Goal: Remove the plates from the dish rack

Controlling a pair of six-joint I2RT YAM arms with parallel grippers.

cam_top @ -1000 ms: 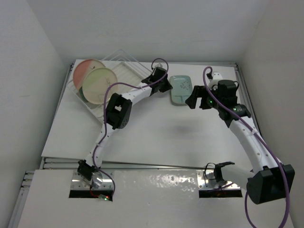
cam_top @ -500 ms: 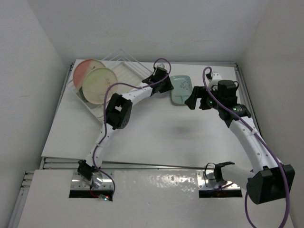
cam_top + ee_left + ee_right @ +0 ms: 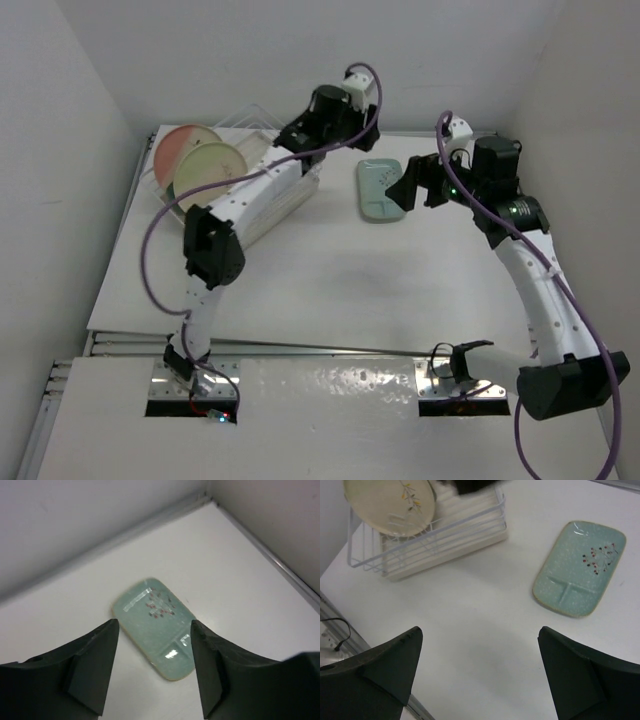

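Left arm has lifted and swung back toward the far wall since a second ago; it was low beside the blue-green plate and now hangs high over the right end of the rack. Right arm has risen a little too. Plates haven't moved.

Left to right:

- pink-and-cream plate (image 3: 178,145): stands tilted at the left end of the dish rack (image 3: 445,540), partly covered by the next plate.
- yellow-green-and-cream plate (image 3: 210,175): same end of the rack, leaning, overlapping the pink one on its near side. Right wrist view shows it resting against the rack wall.
- Rack sits at the far left of the table (image 3: 330,280); the left arm's forearm crosses over its right half in the top view.
- left end effector (image 3: 153,630): about half open and still opening, nothing between the fingers (image 3: 95,655). It is up in the air, and its camera looks down at the blue-green plate with the wall corner behind.
- blue-green plate (image 3: 381,188): lies flat on the table right of the rack, apart from it and close to the far edge. Rounded rectangle with a raised divider on one half and a dark sprig mark on the other. Only one is visible.
- right end effector (image 3: 479,635): spread wide, empty, above the table just right of that plate and not touching it.
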